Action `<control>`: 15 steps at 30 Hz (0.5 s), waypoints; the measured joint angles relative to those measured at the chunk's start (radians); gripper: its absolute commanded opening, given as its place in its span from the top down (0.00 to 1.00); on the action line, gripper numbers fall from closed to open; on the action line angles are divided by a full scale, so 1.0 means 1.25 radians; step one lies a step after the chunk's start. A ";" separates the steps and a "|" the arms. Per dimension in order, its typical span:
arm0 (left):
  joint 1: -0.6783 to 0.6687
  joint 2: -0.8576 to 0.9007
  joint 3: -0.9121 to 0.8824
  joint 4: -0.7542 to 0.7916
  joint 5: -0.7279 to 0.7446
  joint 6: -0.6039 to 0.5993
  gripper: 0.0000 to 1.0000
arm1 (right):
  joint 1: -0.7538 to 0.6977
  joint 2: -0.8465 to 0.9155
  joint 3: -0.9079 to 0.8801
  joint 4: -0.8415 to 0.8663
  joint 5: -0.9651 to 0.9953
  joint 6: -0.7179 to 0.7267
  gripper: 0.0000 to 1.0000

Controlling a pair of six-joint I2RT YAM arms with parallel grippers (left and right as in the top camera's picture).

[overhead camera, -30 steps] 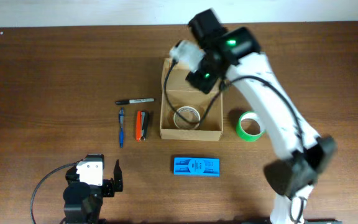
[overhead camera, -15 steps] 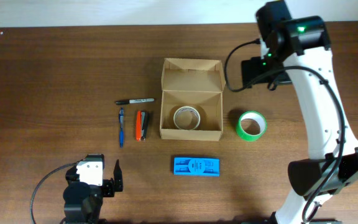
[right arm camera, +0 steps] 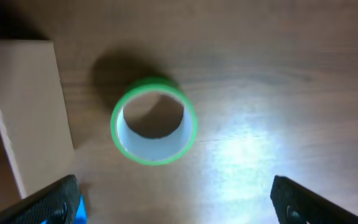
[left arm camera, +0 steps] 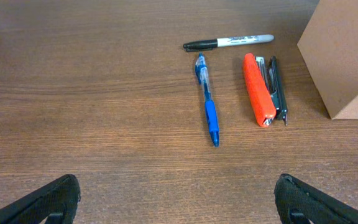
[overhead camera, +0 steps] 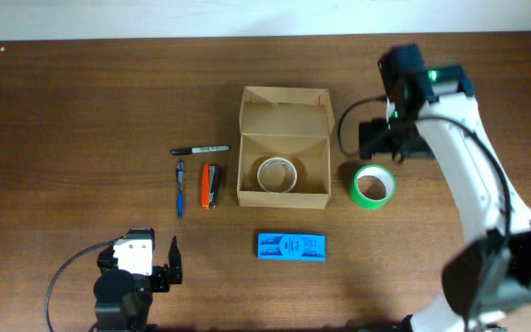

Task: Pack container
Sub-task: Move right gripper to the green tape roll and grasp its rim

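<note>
The container (overhead camera: 282,148) is a tan cardboard box, its lid flap open toward the back, with a white tape roll (overhead camera: 277,173) lying inside. A green tape roll (overhead camera: 372,185) lies flat just to its right. My right gripper (overhead camera: 383,140) hangs above the far side of that roll. In the right wrist view the green roll (right arm camera: 154,129) lies beyond my right gripper (right arm camera: 176,196), which is open and empty, and the container's wall (right arm camera: 23,106) is at left. My left gripper (overhead camera: 162,254), (left arm camera: 179,199) rests open and empty at the front left.
Left of the box lie a black marker (overhead camera: 200,149), a blue pen (overhead camera: 180,188) and an orange stapler (overhead camera: 209,185). A flat blue plastic item (overhead camera: 290,246) lies in front of the box. The left wrist view shows the marker (left arm camera: 229,42), pen (left arm camera: 207,109), stapler (left arm camera: 260,98) and box corner (left arm camera: 347,56).
My right arm has swung from over the box out to the right, then come in above the green tape roll. The left arm has not moved.
</note>
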 measured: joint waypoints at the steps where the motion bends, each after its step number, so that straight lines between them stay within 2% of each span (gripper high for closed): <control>1: 0.000 0.000 0.000 0.000 0.000 0.000 0.00 | -0.002 -0.029 -0.040 0.023 -0.006 -0.005 0.01; 7: 0.000 0.000 0.000 0.000 0.000 0.000 0.00 | -0.027 -0.120 -0.230 0.139 -0.030 0.006 0.01; 15: 0.000 0.000 0.000 0.000 0.000 0.000 0.01 | -0.085 -0.114 -0.406 0.294 -0.042 0.160 0.00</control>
